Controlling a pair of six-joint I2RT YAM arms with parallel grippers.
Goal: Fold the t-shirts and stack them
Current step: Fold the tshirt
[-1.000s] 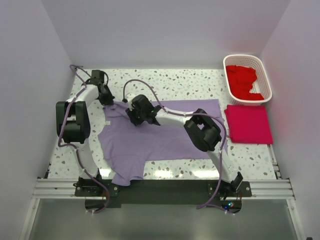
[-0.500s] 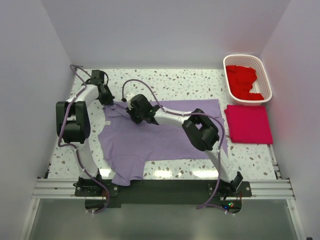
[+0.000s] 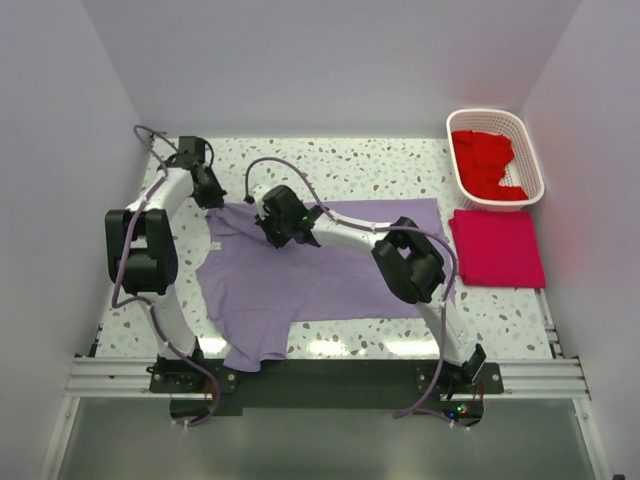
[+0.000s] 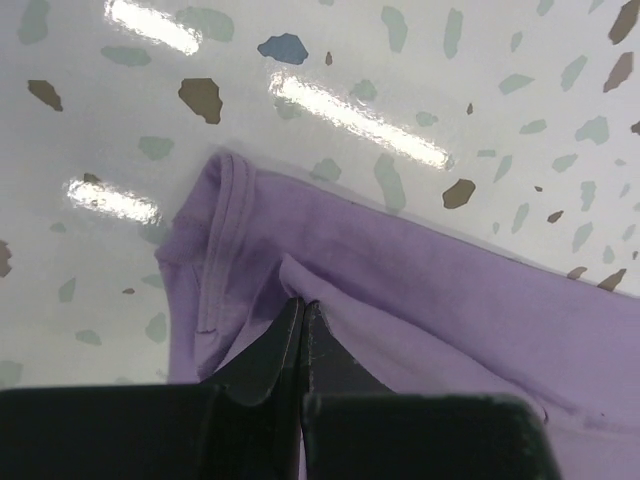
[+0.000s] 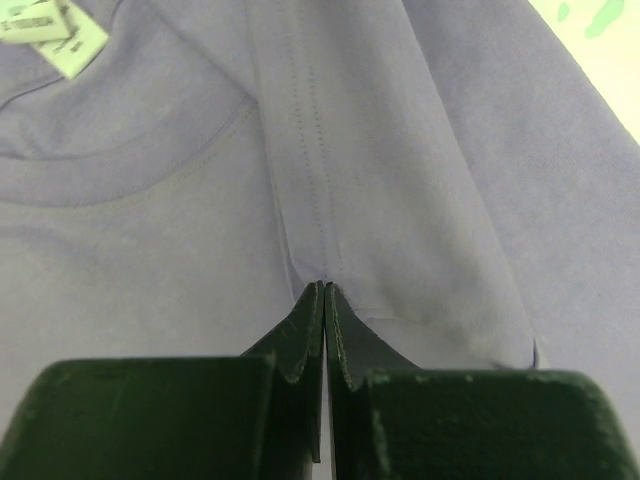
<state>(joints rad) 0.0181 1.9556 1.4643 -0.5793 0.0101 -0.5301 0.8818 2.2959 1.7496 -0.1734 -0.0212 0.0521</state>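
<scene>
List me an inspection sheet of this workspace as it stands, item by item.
Surface: speckled terrazzo table, glossy, with light glare.
Job's things: lavender t-shirt spread out at centre; crimson-pink t-shirt folded at the right; red t-shirts heaped in the white basket.
Clutter: nothing seen.
Grippers: left gripper shut, pinching the lavender t-shirt beside a hem at its far left; right gripper shut on its fabric near the collar.
Cables: purple cables loop along both arms.
Surroundings: plain white walls; aluminium rail at the near edge.
</scene>
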